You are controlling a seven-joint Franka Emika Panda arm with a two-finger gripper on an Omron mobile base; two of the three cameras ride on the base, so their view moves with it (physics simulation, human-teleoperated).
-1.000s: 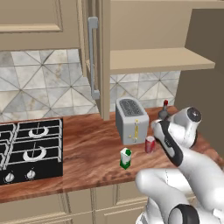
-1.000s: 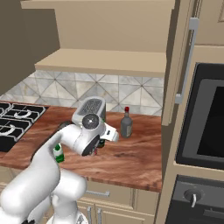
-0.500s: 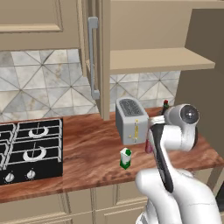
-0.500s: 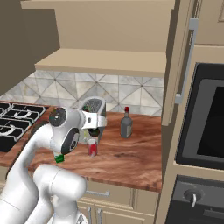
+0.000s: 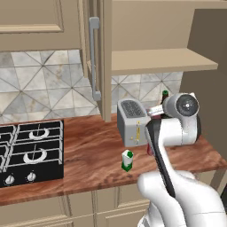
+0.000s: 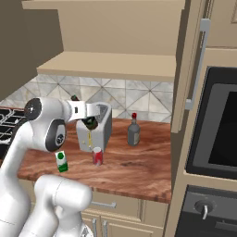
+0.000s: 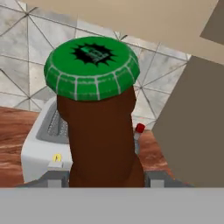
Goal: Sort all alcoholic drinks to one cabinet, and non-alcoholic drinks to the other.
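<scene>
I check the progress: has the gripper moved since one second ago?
Yes. The gripper, shut on the beer bottle, went from the counter's front up beside the toaster.

Counts on the kitchen counter

1 bottle: grey bottle [image 6: 134,132]; 1 can [image 6: 97,156]; 1 carton [image 5: 127,160]; 1 toaster [image 5: 132,122].

green-capped brown beer bottle [image 7: 101,131], silver toaster [image 5: 132,122]

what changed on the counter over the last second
The arm swung round and lifted, carrying the beer bottle in its claw up beside the toaster; the claw is shut on the bottle throughout. The carton, red can and grey bottle stayed put on the counter.
</scene>
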